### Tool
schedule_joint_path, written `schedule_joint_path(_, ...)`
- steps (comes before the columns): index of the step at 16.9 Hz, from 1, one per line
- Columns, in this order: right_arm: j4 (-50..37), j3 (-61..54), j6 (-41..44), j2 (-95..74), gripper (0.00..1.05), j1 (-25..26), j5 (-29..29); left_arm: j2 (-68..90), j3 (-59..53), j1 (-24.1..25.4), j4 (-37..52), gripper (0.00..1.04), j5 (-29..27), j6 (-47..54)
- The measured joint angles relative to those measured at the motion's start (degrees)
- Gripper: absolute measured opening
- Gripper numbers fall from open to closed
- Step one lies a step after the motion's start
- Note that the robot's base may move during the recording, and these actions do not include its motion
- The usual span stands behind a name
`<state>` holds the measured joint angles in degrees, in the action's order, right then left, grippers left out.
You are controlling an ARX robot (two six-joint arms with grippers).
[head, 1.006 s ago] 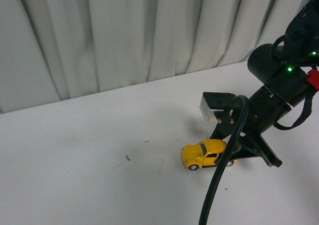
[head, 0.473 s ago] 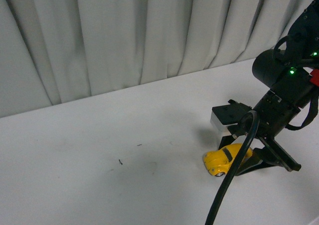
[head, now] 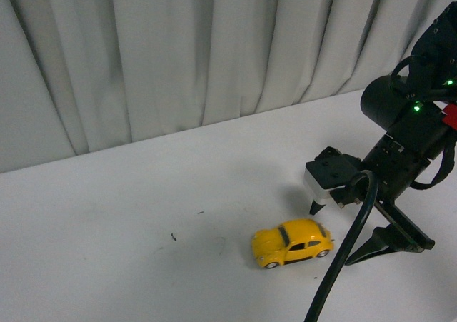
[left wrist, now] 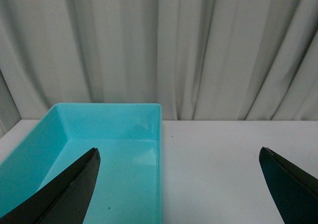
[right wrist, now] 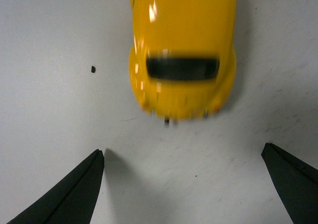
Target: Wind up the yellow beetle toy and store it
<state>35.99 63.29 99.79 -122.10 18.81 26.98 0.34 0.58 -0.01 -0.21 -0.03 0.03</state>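
The yellow beetle toy [head: 293, 242] stands on its wheels on the white table, nose to the left, just left of my right gripper [head: 333, 234]. That gripper is open and holds nothing. In the right wrist view the toy's rear [right wrist: 183, 50] lies a short way beyond the open right gripper [right wrist: 183, 154], apart from both black fingers [right wrist: 74, 194]. My left gripper [left wrist: 179, 154] is open and empty above the table, and it does not appear in the front view.
A teal bin [left wrist: 114, 124] sits empty on the table in front of the left gripper, its right wall about level with the gap between the fingers. Grey curtains [head: 178, 51] hang behind the table. A black cable [head: 343, 265] droops from the right arm.
The toy was between the right fingers and went right with them. Now it is free and has rolled left, out of the open jaws. The gripper stays near its place.
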Motion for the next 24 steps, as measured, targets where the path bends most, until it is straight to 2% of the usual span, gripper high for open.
schedule_joint_path(11,-0.61,0.11,0.37,-0.02,0.98,-0.28,-0.44,0.0,0.0,0.0,0.02,0.98,0.0,0.0)
schedule_joint_path(14,3.76,1.81,0.24,0.35,0.98,-1.99,-1.01,0.0,0.0,0.0,0.0,0.98,0.0,0.0)
schedule_joint_path(15,5.7,2.23,0.2,0.87,0.98,-2.97,0.37,0.0,0.0,0.0,0.02,0.98,0.0,0.0)
schedule_joint_path(19,3.67,3.39,0.2,15.63,0.98,-7.8,11.54,0.0,0.0,0.0,0.02,0.98,0.0,0.0)
schedule_joint_path(21,1.84,2.93,0.24,23.96,0.98,-8.63,14.19,0.0,0.0,0.0,0.02,0.98,0.0,0.0)
schedule_joint_path(24,4.37,-0.17,0.33,34.49,0.98,-9.57,18.14,0.0,0.0,0.0,0.02,0.98,-0.02,0.0)
